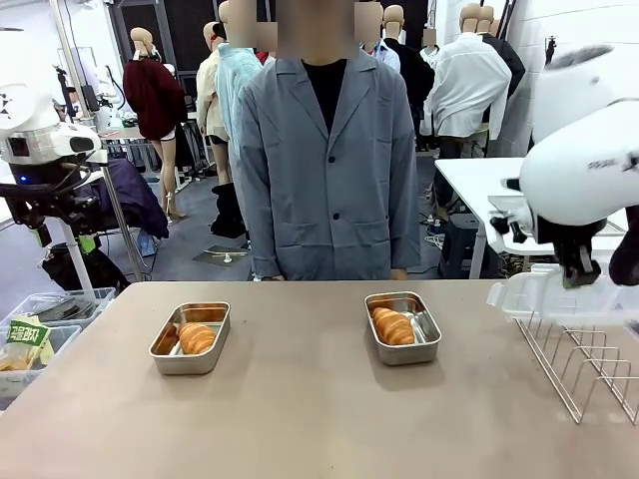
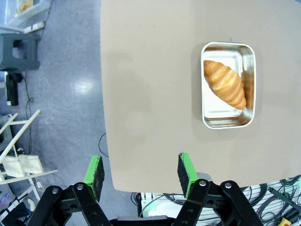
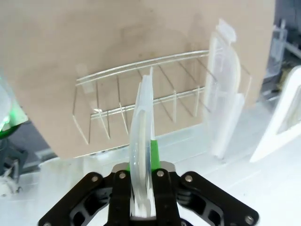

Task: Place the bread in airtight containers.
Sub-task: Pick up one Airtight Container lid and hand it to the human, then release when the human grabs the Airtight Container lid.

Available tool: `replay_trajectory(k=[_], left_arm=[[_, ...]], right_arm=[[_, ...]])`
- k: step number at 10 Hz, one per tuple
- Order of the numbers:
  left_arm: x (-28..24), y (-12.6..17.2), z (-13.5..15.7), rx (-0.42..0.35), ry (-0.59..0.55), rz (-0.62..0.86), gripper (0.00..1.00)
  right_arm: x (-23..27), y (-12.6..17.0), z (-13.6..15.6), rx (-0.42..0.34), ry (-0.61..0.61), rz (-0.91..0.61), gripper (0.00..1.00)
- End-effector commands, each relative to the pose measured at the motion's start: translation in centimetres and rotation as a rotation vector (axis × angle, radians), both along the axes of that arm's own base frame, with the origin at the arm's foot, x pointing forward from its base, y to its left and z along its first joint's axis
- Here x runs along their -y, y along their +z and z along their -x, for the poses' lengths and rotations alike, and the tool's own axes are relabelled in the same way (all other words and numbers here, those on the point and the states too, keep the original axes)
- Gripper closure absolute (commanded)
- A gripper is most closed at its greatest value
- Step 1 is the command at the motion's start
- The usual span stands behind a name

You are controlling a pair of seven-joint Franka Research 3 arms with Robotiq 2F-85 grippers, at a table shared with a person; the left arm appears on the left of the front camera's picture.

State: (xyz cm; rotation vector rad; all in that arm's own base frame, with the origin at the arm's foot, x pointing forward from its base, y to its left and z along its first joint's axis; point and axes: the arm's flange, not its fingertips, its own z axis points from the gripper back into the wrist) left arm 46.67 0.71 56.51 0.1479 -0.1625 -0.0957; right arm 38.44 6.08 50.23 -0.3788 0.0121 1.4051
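gripping clear lid (image 3: 140, 117), right claw (image 3: 142, 155) over rack (image 1: 584, 364); left claw (image 2: 141, 172) wide at table (image 2: 141, 94) edge.

We see a wire rack (image 1: 582, 361) on the right end of the tan table (image 1: 300, 419), a grey-coated person (image 1: 324, 170) behind the table, and clear bins (image 1: 85, 301) off its left.

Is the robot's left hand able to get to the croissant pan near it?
Probably yes. The left gripper hangs open above the table edge, and nothing stands between it and the lidless pan holding the croissant.

two croissants (image 1: 197, 337), two pans (image 1: 186, 367), seemingly two lids (image 3: 141, 136)
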Motion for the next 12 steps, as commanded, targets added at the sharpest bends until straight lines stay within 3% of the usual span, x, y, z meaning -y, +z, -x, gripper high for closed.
replay_trajectory(k=[1,2,4,6,8,12], left_arm=[[0.1,-0.1,0.0,0.014,0.016,-0.008,0.19],[0.1,-0.1,0.0,0.014,0.016,-0.008,0.19],[0.1,-0.1,0.0,0.014,0.016,-0.008,0.19],[0.1,-0.1,0.0,0.014,0.016,-0.008,0.19],[0.1,-0.1,0.0,0.014,0.016,-0.008,0.19],[0.1,-0.1,0.0,0.014,0.016,-0.008,0.19]], right_arm=[[-1.2,3.0,2.1,0.089,0.187,-0.127,1.0],[-2.5,4.9,1.8,0.174,0.264,-0.191,1.0],[-5.2,8.0,1.2,0.173,0.353,-0.305,1.0],[-8.6,10.8,-2.1,0.307,0.301,-0.462,1.0],[-12.1,11.8,-5.4,0.392,0.249,-0.522,1.0],[-16.4,13.4,-10.0,0.349,0.234,-0.595,1.0]])
